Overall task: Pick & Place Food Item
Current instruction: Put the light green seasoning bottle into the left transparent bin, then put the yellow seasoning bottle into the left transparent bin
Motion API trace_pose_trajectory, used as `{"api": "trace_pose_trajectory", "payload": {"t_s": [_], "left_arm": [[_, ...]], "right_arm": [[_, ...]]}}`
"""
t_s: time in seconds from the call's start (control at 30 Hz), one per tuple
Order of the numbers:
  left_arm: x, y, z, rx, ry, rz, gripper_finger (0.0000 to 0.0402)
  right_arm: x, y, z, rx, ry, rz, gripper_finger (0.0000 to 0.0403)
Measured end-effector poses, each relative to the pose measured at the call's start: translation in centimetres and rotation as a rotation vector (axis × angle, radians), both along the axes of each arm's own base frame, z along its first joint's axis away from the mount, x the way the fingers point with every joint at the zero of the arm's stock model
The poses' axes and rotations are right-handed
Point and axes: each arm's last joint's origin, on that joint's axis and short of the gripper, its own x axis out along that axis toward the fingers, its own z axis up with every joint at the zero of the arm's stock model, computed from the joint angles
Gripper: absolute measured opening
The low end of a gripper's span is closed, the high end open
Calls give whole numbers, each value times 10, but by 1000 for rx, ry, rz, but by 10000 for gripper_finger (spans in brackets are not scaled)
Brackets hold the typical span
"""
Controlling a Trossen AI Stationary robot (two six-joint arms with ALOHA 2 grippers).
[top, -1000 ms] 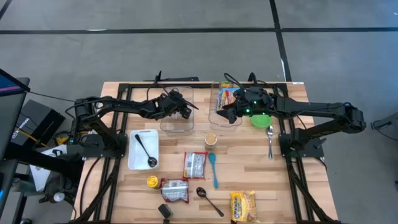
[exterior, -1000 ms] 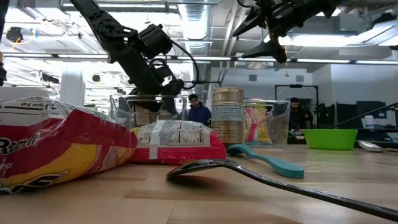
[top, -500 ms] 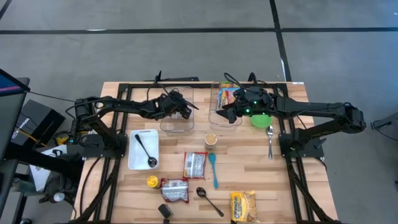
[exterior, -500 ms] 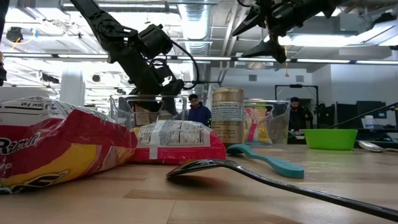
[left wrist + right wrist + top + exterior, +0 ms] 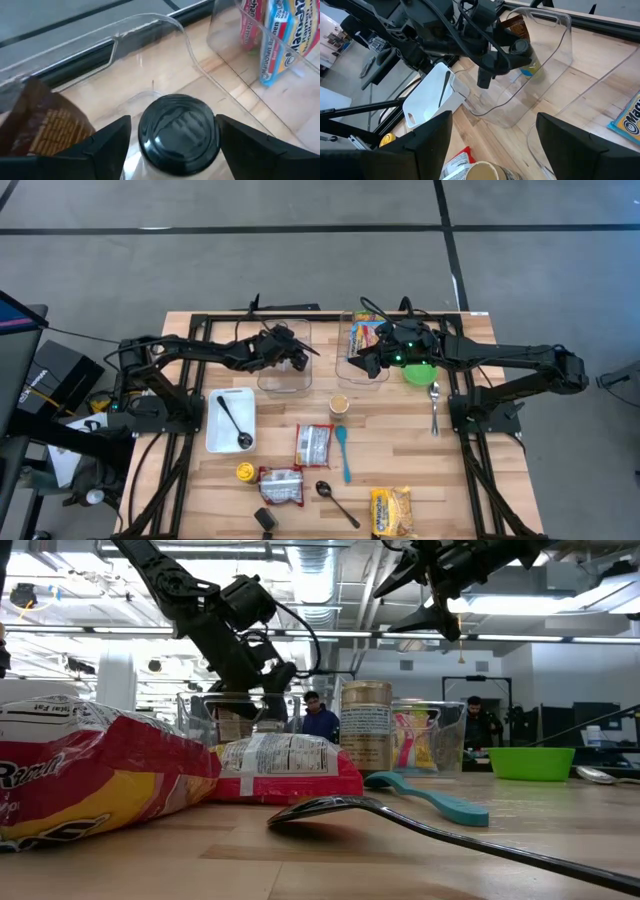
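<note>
A bottle with a black round cap [image 5: 179, 132] and a yellow-green label [image 5: 530, 70] stands upright in the left clear bin [image 5: 283, 380], beside a brown packet [image 5: 45, 125]. My left gripper [image 5: 175, 145] reaches slanting down into that bin, open, one finger on either side of the cap with a narrow gap. It also shows in the high view, my left gripper [image 5: 298, 358]. My right gripper [image 5: 490, 145] hangs open and holds nothing above the right clear bin [image 5: 352, 370].
The right bin holds noodle packets [image 5: 366, 338]. Around it lie a green bowl [image 5: 420, 372], a can [image 5: 339, 405], a white tray [image 5: 215, 442] with a black spoon, a teal spoon [image 5: 343, 452], food packets [image 5: 313, 445] [image 5: 281, 485] [image 5: 390, 510] and a metal spoon [image 5: 434, 405].
My left gripper has opened wider around the bottle's cap while staying in place over the left bin. The bottle keeps standing in the bin.
</note>
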Motion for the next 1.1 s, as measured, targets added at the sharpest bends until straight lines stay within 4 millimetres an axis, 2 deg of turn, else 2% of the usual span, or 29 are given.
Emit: {"api": "trace_pose_trajectory", "payload": {"t_s": [0.3, 0.6, 0.8, 1.1], "left_arm": [[-9, -3, 30, 36, -94, 0, 289], [-27, -15, 79, 59, -280, -70, 289], [-40, -34, 108, 53, -403, -185, 289], [-52, -76, 136, -30, -548, -509, 289]], "right_arm": [[0, 0, 0, -4, 1, 2, 282], [0, 0, 0, -7, 1, 3, 282], [0, 0, 0, -7, 2, 3, 282], [0, 0, 0, -7, 1, 3, 282]]}}
